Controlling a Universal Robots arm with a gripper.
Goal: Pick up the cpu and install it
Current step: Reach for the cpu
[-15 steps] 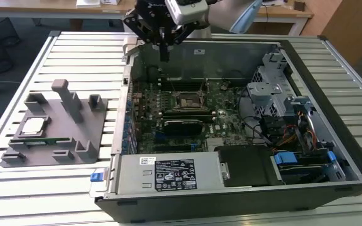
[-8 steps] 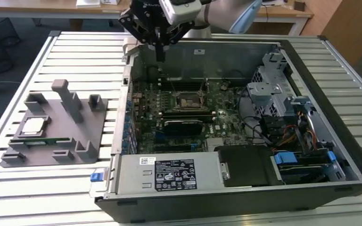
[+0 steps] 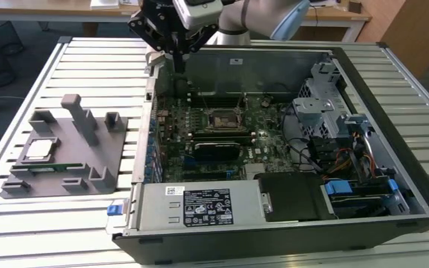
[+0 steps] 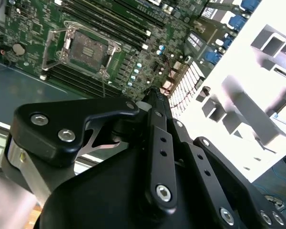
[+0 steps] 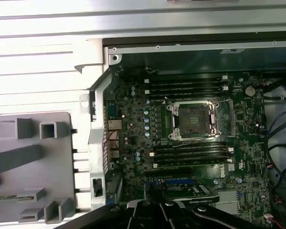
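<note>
Cpu (image 3: 39, 149) on fixture (image 3: 80, 153) (exterior view's left of case (image 3: 289, 247))

The cpu (image 3: 38, 149) on grey tray (image 3: 84, 153), gripper (image 3: 179, 68) apart

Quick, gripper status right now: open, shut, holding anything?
Gripper: shut, holding nothing; the cpu lies on the grey tray.
</note>
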